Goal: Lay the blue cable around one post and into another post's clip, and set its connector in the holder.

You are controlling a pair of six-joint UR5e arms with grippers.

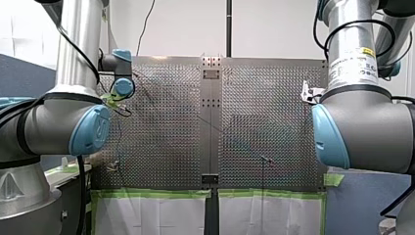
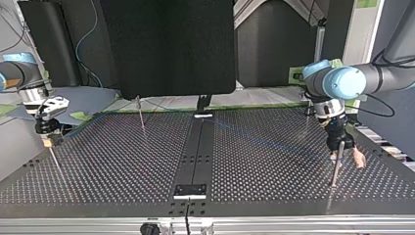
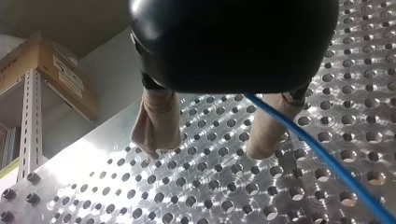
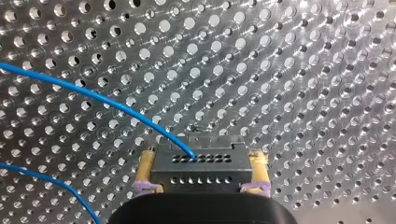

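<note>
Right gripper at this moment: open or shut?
Shut on the connector: in the right wrist view the yellow pads of the right gripper sit against both its sides.

Perforated table (image 4: 303,70) of bright machined metal, glossy around each hole; blue cable (image 4: 116,105) in smooth plastic sheath; connector (image 4: 198,165) matt grey (metal or plastic, unclear); left gripper (image 3: 205,151) pads (image 3: 159,116) dull beige, cloth-like.

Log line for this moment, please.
right gripper: shut on connector | left gripper: open, blue cable beside it | both over perforated table
</note>
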